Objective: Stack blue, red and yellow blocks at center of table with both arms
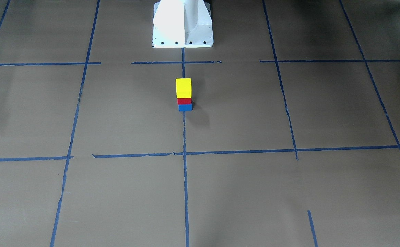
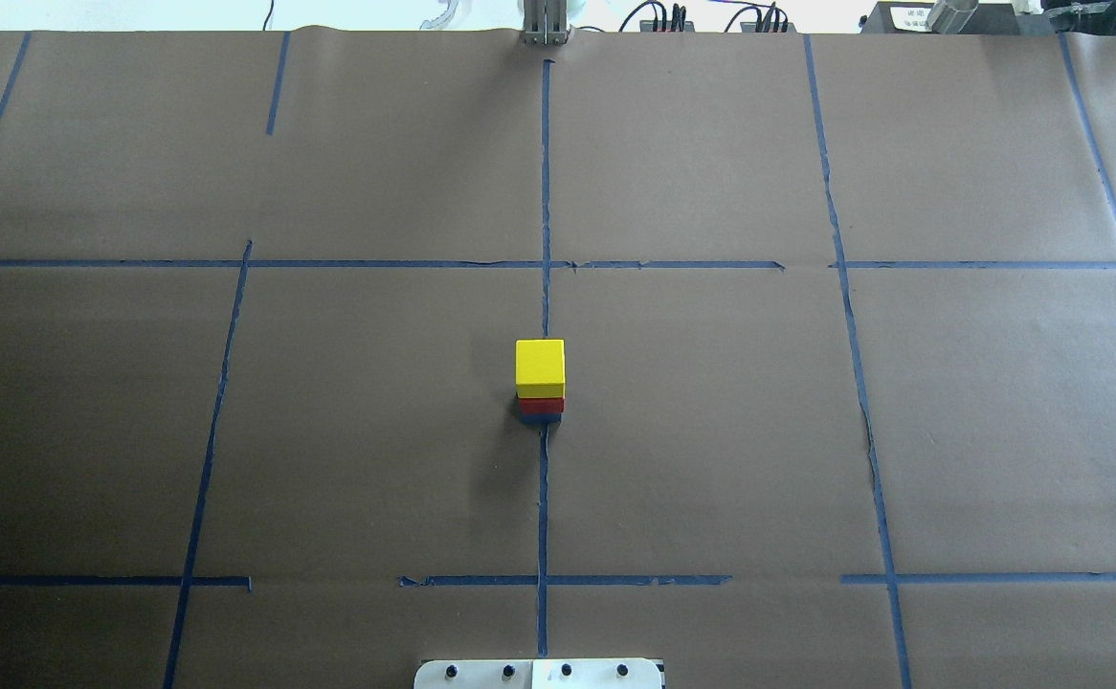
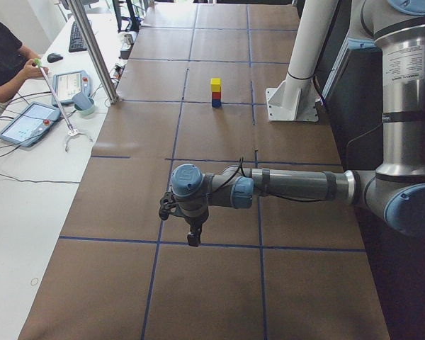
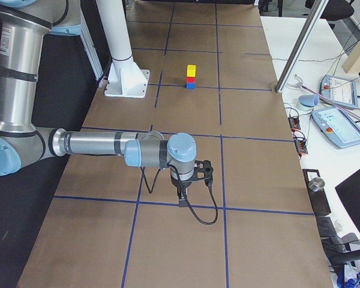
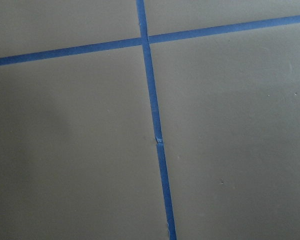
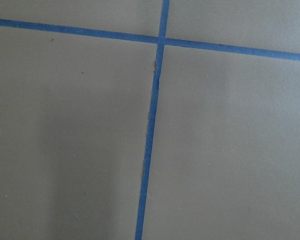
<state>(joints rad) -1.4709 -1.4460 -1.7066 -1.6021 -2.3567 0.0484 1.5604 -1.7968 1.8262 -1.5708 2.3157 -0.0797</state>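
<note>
Judging from how things lie, the stacking looks done. The blue block [image 1: 185,107] sits on the table straight out in front of the base [image 1: 183,24], on the tape line [image 1: 185,178] that runs from the base's middle. The red block [image 1: 184,101] rests on it and the yellow block [image 1: 183,87] is on top.

My left gripper [image 3: 192,237] hangs well above the paper, well off to one side of the base. My right gripper [image 4: 182,199] hangs the same way, well off to the other side. Neither touches a block. Whether my fingers are spread or pressed together I cannot tell — the side views show them too small. Both wrist cameras see nothing but paper and tape.

The step in hand, as I read it, is to finish without disturbing the tower. Done well, that means no low sweep inward toward the front of the base. If I move at all, I should lift first, then draw each arm outward and slowly — a knock to the table could topple a tower that narrow. The edges look roughly flush, so I would not go in to tidy them.
</note>
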